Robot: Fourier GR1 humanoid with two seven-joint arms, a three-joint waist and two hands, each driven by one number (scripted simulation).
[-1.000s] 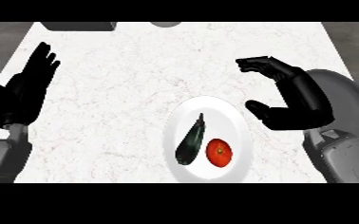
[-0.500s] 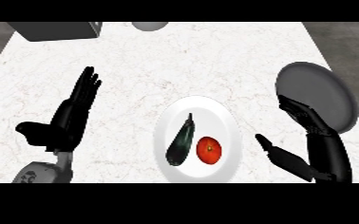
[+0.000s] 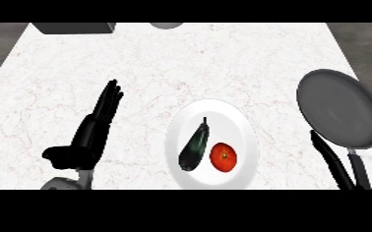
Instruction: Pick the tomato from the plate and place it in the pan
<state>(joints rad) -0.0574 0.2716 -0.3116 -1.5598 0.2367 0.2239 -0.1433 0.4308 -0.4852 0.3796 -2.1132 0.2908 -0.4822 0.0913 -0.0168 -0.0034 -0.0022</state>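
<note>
A: Status? Where's the target?

B: Round red tomato [image 3: 224, 157] sits on the white oval-looking ceramic plate [image 3: 240, 123], lower right part of it, just beside a dark green elongated zucchini [image 3: 195, 146] lying to its left. They look nearly touching. Nothing is holding it.

A: Hands?

B: Black right hand [image 3: 328, 158] shows right of the plate, only one slim finger visible, gripping nothing, lying next to the handle [image 3: 356, 165] of the grey round metal pan [image 3: 338, 108]. Black left hand [image 3: 93, 130] is left of the plate, fingers straight and together, pointing up, resting.

A: Step in hand?

B: My read: reach for the tomato, not yet grasped. Right hand is nearer. Best come in from the plate's right side, so the fingers close on the tomato's free side and the zucchini isn't nudged. Thumb toward the zucchini gap is the tight bit.

A: Room to move?

B: Pan lies right of the plate, well clear of its rim, a short carry. Pan hangs near the white marble counter's [image 3: 181, 64] right edge, so set down toward its middle. Handle runs down toward the view's lower edge, right in the hand's lane: avoid knocking it. Counter above the plate is open; a dark grey box [image 3: 76, 27] and a grey round thing [image 3: 166, 25] sit far up at the back edge, no bother.
</note>
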